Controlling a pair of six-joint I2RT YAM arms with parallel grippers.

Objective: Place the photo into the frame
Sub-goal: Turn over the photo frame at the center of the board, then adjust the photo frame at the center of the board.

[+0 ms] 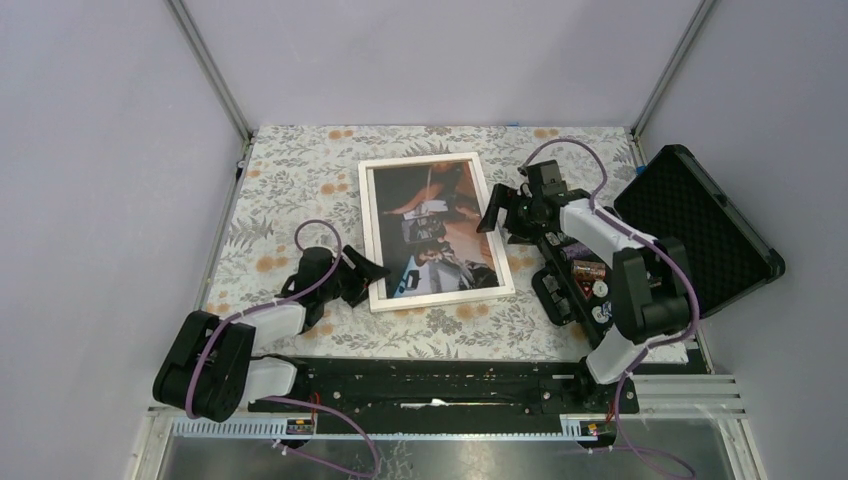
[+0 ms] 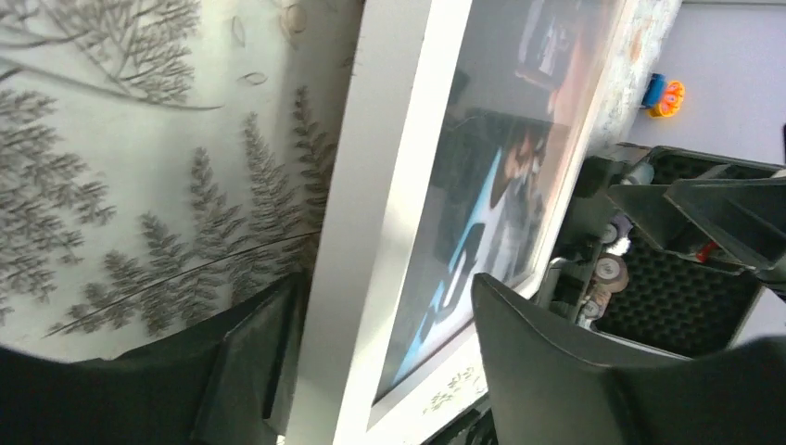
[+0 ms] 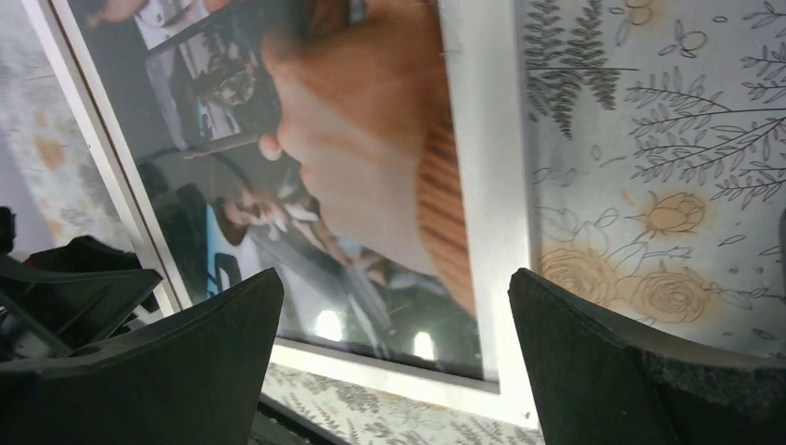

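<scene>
Table: the floral cloth (image 1: 300,180) bears everything.
Case: a black foam-lined case (image 1: 700,225) lies open at the right edge, behind the right arm.
Frame: the frame (image 1: 368,235) lies flat and front up at mid-table, between the two grippers.
Photo: the photo (image 1: 440,230) sits inside the rails, picture side up; it looks already placed.
Left gripper: the left gripper (image 1: 366,276) is at the near-left corner, jaws partly apart astride the left rail, clamping nothing.
Right gripper: the right gripper (image 1: 503,208) hangs over the right rail, spread wide and empty.
Handling: probably light and stiff, with a glossy, likely slippery face; take it by a rail's outer edge.
Hidden: the back is unseen, so whether the photo is fully seated cannot be told; an orange-and-blue bit (image 2: 663,93) is too small to name.
</scene>
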